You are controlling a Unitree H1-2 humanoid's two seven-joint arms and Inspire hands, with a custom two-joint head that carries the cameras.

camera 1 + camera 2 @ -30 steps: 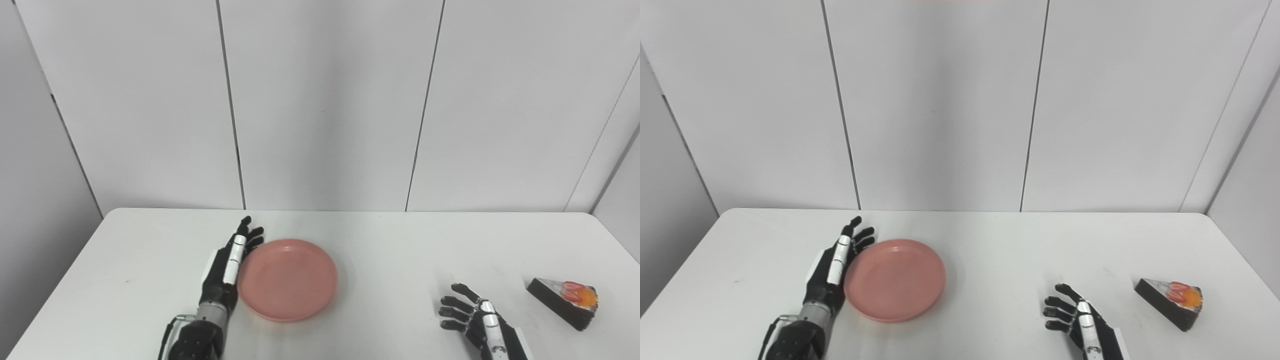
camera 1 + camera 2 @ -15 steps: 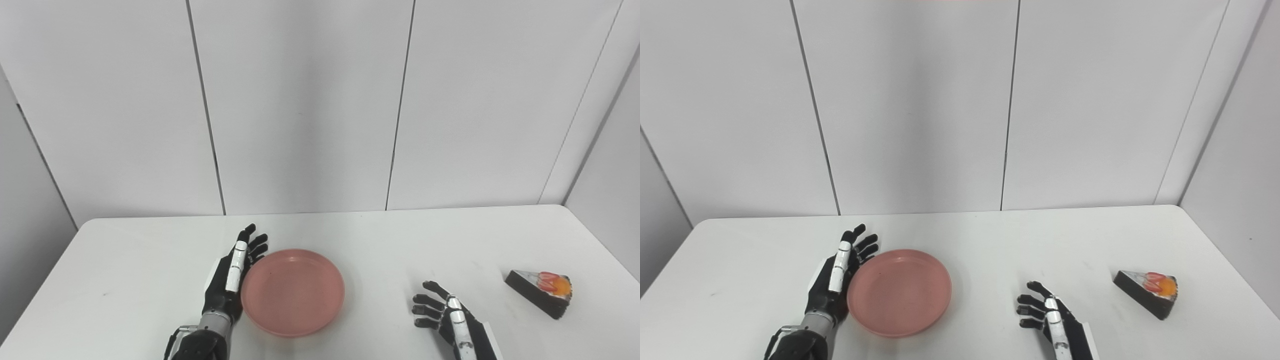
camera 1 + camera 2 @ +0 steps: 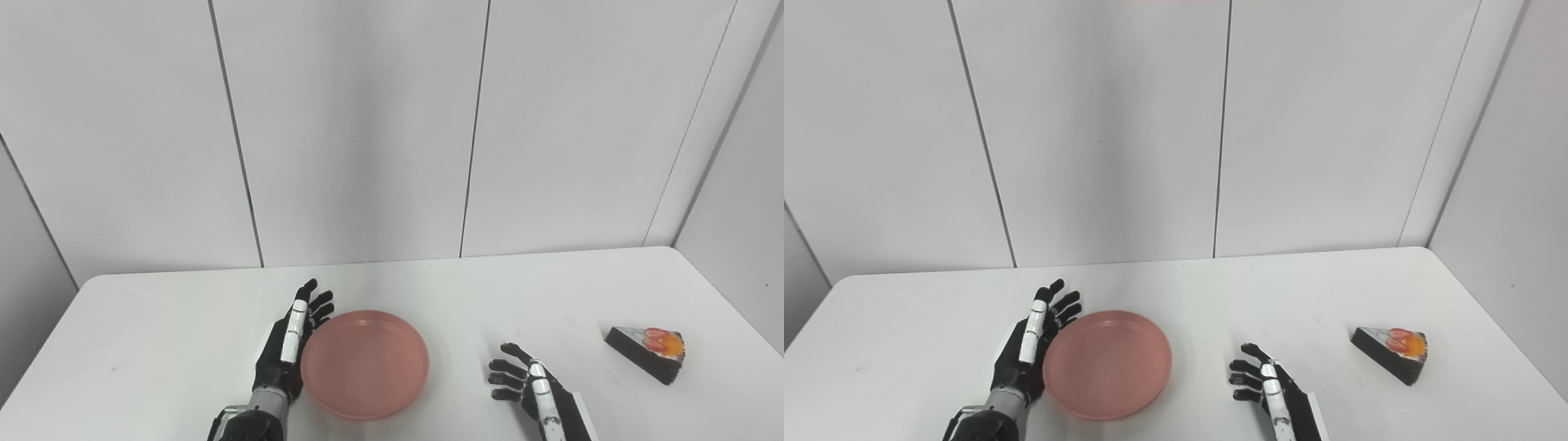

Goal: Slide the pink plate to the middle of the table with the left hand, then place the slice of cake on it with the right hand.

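The round pink plate [image 3: 365, 364] lies flat on the white table [image 3: 153, 331], left of centre near the front edge. My left hand [image 3: 288, 343] stands on edge against the plate's left rim, fingers straight and apart, holding nothing. To the plate's right, my right hand [image 3: 531, 389] hovers low with its fingers curled apart and nothing in it. A dark slice of cake [image 3: 646, 361] with red and orange topping sits well to the right of that hand, close to the table's right edge.
White wall panels [image 3: 367, 122] rise right behind the table's far edge. A side wall [image 3: 747, 202] closes in at the right. Bare tabletop stretches between the plate and the cake [image 3: 1390, 354].
The camera has turned right, shifting the whole picture left. Relative to the table, the plate and my left hand have slid a little rightward; the right hand and the cake keep their places.
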